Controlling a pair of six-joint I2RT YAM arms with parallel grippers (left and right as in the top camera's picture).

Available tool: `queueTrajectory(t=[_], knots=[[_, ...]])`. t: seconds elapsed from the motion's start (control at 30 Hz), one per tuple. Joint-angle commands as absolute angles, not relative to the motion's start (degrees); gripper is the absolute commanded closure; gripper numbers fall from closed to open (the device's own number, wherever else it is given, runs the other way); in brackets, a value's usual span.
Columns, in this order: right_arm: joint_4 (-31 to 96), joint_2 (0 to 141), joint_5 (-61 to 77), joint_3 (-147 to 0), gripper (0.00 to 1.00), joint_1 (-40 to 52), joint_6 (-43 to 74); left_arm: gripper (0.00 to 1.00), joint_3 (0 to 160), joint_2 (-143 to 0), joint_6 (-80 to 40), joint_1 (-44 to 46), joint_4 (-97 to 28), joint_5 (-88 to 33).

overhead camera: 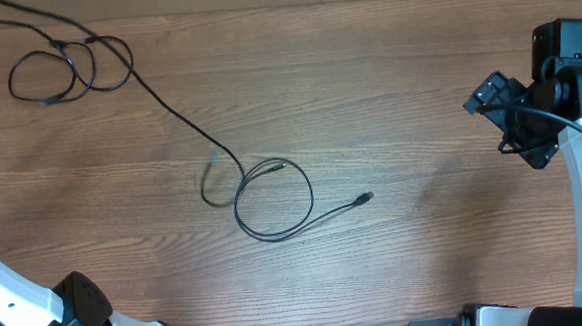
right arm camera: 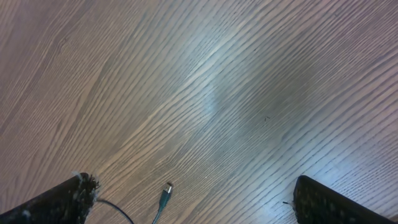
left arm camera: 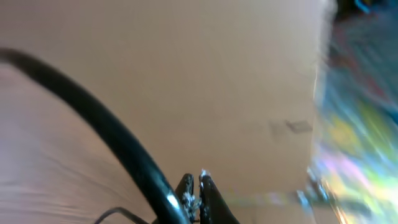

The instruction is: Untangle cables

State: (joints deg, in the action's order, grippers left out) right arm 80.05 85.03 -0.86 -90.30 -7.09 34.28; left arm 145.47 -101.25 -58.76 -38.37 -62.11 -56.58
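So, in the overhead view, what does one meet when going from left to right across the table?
Coiled cable loops at the far left → small curved cable piece → large round cable loop → free plug end → right gripper.

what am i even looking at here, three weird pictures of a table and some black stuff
It is one moment seen by three cameras. The overhead view shows a wooden table with thin black cables looping across it, and two robot arms at the edges. The other two pictures come from cameras on the arms' wrists. The right gripper is wide open above the wood, holding nothing, with a cable plug below it. The left gripper is shut; its blurred view shows a black cable between the fingers.
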Motion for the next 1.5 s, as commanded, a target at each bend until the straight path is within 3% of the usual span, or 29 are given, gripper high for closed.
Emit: queueTrajectory(t=[0.0, 0.3, 0.43, 1.2, 1.47], knots=[[79.81, 84.99, -1.43, -90.02, 0.0, -7.14, 34.22, 0.96, 145.97, -101.14, -55.51, -38.61, -67.68, -35.77], [79.81, 84.99, -1.43, -90.02, 0.0, -7.16, 34.22, 0.96, 145.97, -101.14, -55.72, -38.61, -78.52, -4.16], [79.81, 84.99, -1.43, -90.02, 0.0, -7.14, 34.22, 0.96, 145.97, -101.25, -55.7, -38.61, -78.91, 2.79], [79.81, 84.99, -1.43, -90.02, 0.0, -7.16, 34.22, 0.95, 145.49, -113.78, -55.11, -38.65, -89.1, 6.42], [79.81, 84.99, -1.43, -90.02, 0.0, -7.16, 34.22, 0.96, 145.49, -120.57, -47.55, -38.61, -94.54, 5.69]])
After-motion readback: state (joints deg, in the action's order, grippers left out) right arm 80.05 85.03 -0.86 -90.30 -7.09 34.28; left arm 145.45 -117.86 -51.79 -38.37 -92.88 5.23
